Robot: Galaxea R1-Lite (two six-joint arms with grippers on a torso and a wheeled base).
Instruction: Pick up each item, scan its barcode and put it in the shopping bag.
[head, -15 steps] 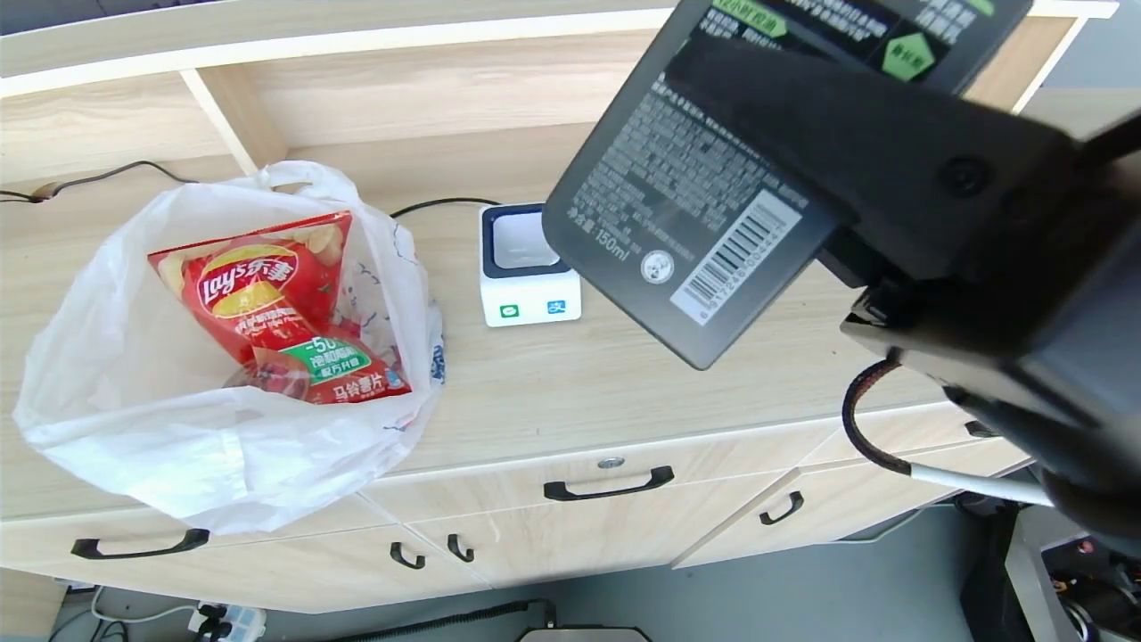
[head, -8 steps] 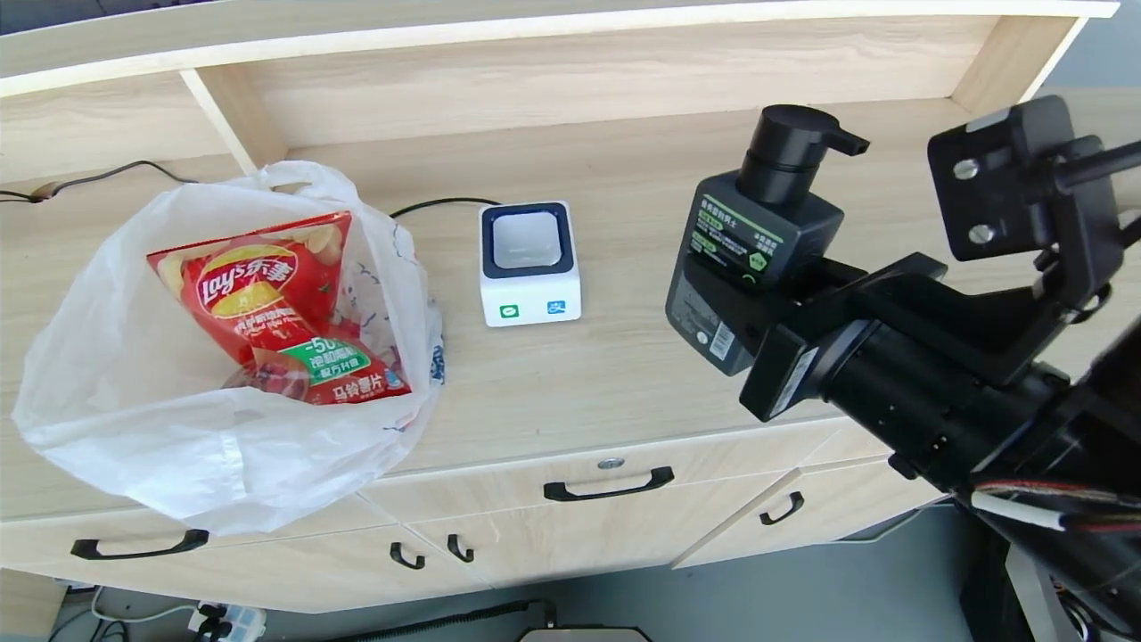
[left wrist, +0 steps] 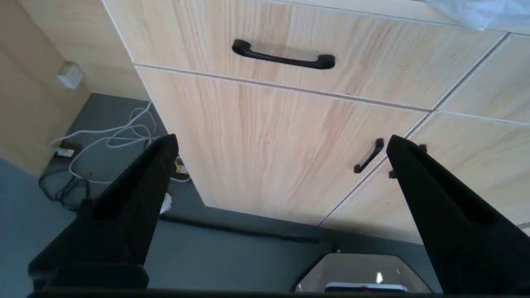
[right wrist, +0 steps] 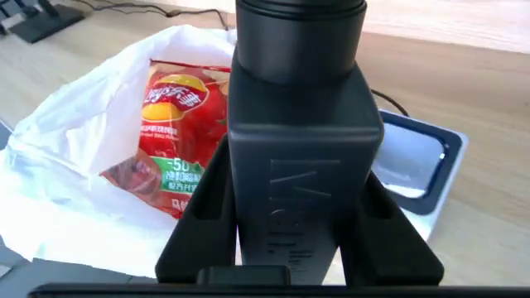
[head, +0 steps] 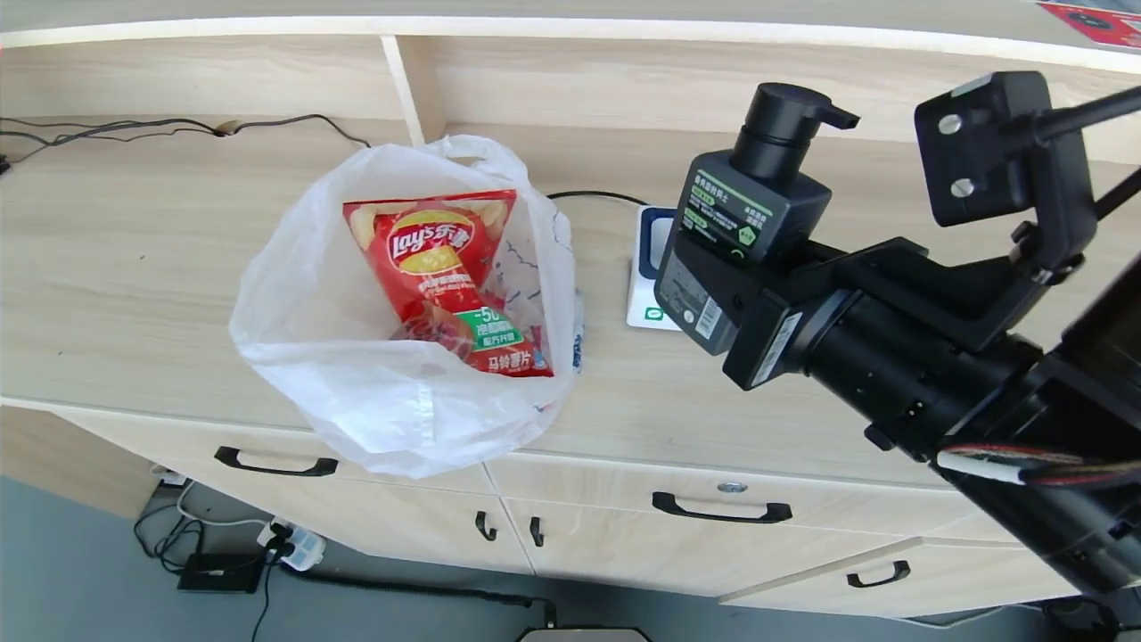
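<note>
A black pump bottle [head: 744,218] hangs upright above the wooden counter [head: 134,267], its barcode label low on its side. My right gripper [head: 756,294] is shut on the bottle's lower body; in the right wrist view the bottle [right wrist: 298,124] sits between the two fingers [right wrist: 207,215]. The bottle covers part of the white barcode scanner [head: 644,285], also seen as the scanner [right wrist: 418,161]. Left of it stands the white shopping bag [head: 303,303], open-mouthed, with a red chip packet [head: 446,267] inside. My left gripper [left wrist: 281,215] hangs open in front of the cabinet drawers.
Black cables [head: 178,129] run along the counter's back left. A shelf divider [head: 406,89] rises behind the bag. Drawers with black handles [head: 720,510] sit below the counter edge. A power strip [head: 294,544] and adapter lie on the floor at the left.
The head camera has panned left, so everything sits further right. The bottle came down from close to the camera, then moved left from beside the scanner to over it.
</note>
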